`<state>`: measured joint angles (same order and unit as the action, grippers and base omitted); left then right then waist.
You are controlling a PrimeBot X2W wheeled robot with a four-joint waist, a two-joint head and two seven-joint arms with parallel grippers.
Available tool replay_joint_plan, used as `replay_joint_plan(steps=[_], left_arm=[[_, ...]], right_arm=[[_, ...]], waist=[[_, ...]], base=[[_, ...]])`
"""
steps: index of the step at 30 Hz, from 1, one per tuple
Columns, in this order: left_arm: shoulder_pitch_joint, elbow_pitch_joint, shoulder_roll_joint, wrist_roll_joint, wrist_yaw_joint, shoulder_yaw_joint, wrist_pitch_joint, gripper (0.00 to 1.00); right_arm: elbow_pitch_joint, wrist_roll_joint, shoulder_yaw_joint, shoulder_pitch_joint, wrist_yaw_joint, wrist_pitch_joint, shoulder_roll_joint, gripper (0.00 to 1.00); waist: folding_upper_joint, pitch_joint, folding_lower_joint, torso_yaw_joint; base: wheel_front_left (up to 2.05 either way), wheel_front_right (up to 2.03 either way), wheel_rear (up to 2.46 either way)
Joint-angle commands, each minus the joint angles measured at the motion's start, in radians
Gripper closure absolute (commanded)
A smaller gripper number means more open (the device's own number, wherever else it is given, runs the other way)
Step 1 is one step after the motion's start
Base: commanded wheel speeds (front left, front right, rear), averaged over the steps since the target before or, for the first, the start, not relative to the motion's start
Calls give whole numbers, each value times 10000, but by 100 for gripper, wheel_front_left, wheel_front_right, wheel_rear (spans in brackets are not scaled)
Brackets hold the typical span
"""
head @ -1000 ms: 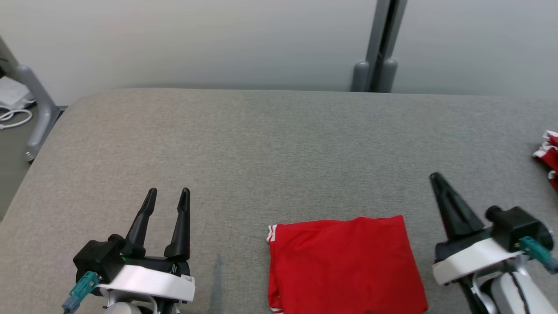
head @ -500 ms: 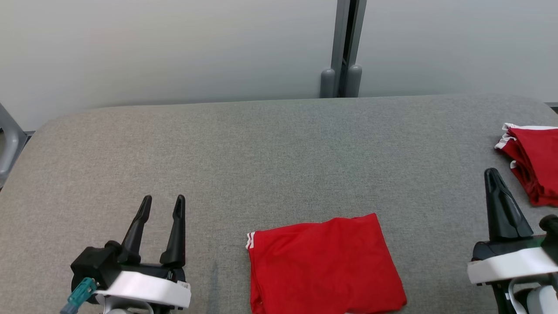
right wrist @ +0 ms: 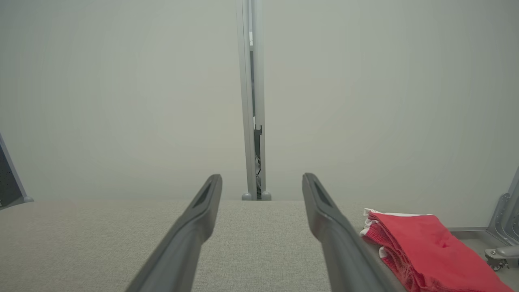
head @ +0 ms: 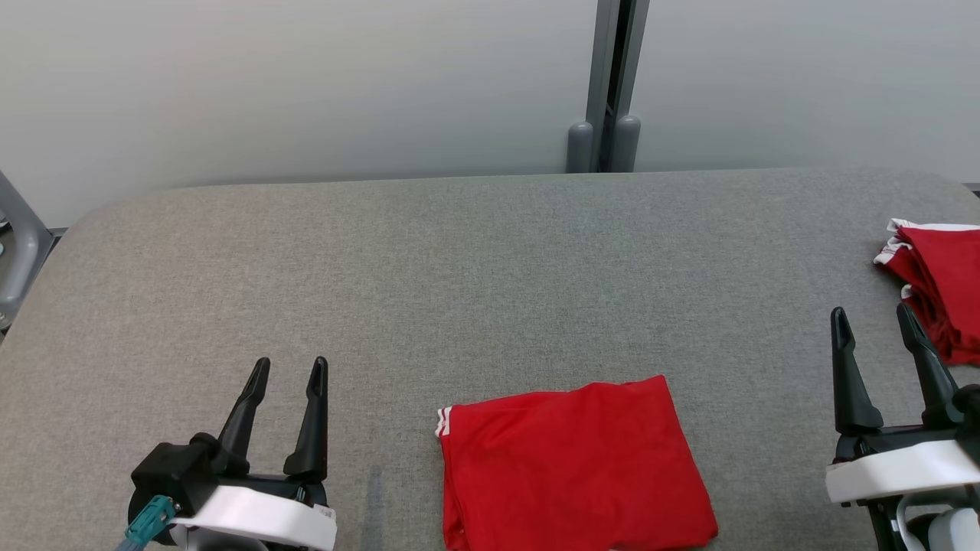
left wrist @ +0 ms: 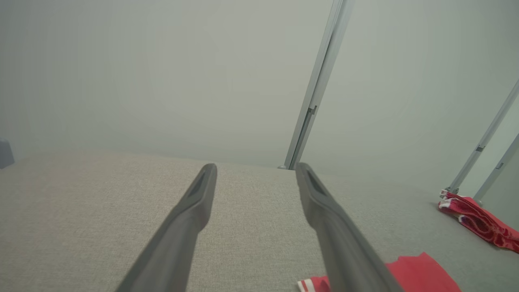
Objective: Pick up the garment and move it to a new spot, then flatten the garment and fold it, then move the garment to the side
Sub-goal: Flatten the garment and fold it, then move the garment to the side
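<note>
The garment (head: 574, 463) lies folded into a red rectangle near the table's front edge, with a strip of white trim at its back left corner. Its corner also shows in the left wrist view (left wrist: 421, 273). My left gripper (head: 292, 361) hovers open and empty to the left of it, apart from the cloth; its own view shows the gripper (left wrist: 255, 167) over bare table. My right gripper (head: 873, 310) stands open and empty to the garment's right, and its own view shows the gripper (right wrist: 261, 177) pointing at the back wall.
The grey fabric-covered table (head: 490, 268) stretches back to a pale wall with a grey post (head: 609, 84). A red and white pile of folded cloth (head: 945, 283) lies at the right edge, just right of my right gripper, also seen as a red pile (right wrist: 425, 243). A grey frame leg (head: 15, 252) stands off the left end.
My right gripper has gone from shut to open. The head camera swung right early on, bringing the red pile further into view. The garment and left gripper kept their places.
</note>
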<state>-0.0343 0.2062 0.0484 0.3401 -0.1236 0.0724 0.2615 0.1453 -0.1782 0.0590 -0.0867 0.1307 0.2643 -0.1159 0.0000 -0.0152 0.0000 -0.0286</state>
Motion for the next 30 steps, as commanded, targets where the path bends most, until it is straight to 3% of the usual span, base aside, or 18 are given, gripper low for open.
replay_joint_plan(steps=[1,30], left_arm=[[33,3,50,-49,-52,-12,27,0],[57,23,50,76,16,-23,27,0]], right_arm=[[8,21,18,35,0,4,-34,0],[132,102,-378,32,0,4,-226,0]], waist=[[0,5,0,-11],[0,34,0,-155]], base=[[0,0,0],[0,0,0]])
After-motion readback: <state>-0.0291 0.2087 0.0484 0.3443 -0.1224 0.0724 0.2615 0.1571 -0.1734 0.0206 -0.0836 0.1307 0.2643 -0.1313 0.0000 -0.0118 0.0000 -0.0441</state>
